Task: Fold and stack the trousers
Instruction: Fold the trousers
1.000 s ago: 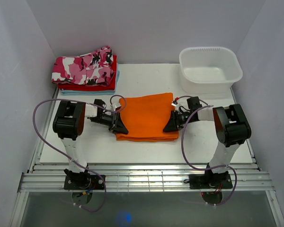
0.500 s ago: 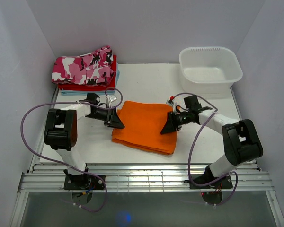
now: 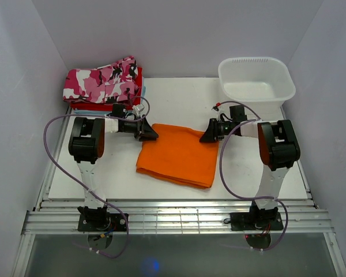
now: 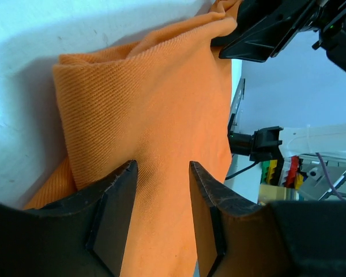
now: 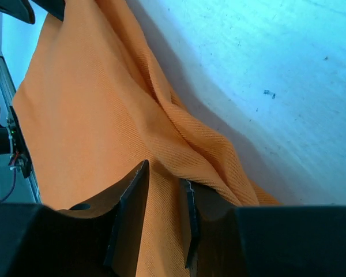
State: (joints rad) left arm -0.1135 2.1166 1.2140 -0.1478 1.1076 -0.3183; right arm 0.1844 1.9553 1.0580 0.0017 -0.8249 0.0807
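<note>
where trousers (image 3: 179,156) lie, clothes pile (image 3: 104,86) and tub (image 3: 254,107) stand apart.

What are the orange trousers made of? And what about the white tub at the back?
The orange trousers look like soft woven cloth, maybe cotton: the wrist views show fine diagonal ribs, a matte surface and floppy folds. The white tub looks like hard plastic: smooth, slightly shiny walls and a stiff moulded rim.
</note>
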